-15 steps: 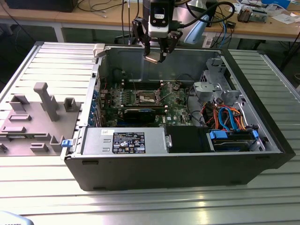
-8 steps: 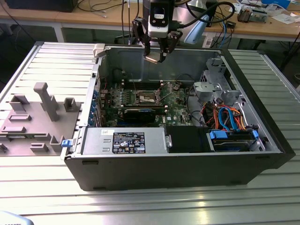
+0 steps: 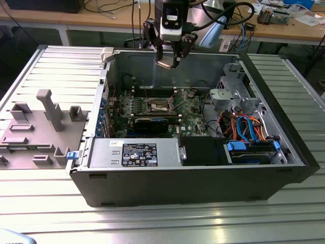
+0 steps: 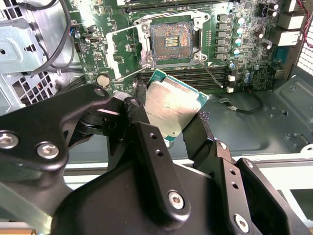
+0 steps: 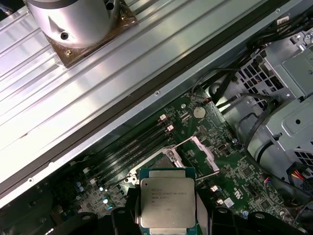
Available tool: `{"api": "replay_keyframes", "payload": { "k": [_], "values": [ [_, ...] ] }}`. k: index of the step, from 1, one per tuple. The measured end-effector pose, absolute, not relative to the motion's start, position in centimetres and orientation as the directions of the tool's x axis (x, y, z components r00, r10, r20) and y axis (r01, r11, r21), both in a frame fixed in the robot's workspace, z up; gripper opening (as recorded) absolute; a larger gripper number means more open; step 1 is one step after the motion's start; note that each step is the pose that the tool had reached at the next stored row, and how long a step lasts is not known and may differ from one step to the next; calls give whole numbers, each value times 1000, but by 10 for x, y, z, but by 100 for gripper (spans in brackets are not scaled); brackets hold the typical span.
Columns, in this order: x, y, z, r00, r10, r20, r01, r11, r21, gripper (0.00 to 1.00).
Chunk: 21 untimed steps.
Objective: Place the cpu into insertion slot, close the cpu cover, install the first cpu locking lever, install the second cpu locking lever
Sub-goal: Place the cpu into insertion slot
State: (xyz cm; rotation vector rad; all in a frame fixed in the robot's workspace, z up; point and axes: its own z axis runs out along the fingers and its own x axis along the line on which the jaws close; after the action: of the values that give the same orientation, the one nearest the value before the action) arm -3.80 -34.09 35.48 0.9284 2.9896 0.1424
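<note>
My gripper (image 3: pixel 168 61) hangs above the open computer case, over its far wall, shut on the cpu (image 3: pixel 166 64). In both wrist views the cpu (image 4: pixel 173 110) (image 5: pixel 166 203), a square chip with a silvery top and green edge, is pinched at two opposite sides by black fingers (image 4: pixel 146 132). Well below it, on the green motherboard (image 3: pixel 190 109), lies the insertion slot (image 4: pixel 171 43) (image 3: pixel 158 105), with its dark centre bare. The cpu cover (image 4: pixel 111 51) (image 5: pixel 204 152) is swung open beside the slot. Thin wire levers (image 4: pixel 212 76) stand out from the socket's corners.
The case holds a grey power supply (image 3: pixel 134 152) at the front and a drive cage with orange and blue cables (image 3: pixel 249 127) on the exterior view's right. Memory slots (image 4: pixel 195 73) run beside the socket. A grey fixture tray (image 3: pixel 35 127) lies on the ribbed table.
</note>
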Motion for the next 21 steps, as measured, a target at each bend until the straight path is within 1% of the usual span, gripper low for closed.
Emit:
{"api": "replay_keyframes", "payload": {
  "k": [21],
  "values": [
    [-38, -341, 355, -812, 583, 19, 582, 808, 89, 55]
  ]
}}
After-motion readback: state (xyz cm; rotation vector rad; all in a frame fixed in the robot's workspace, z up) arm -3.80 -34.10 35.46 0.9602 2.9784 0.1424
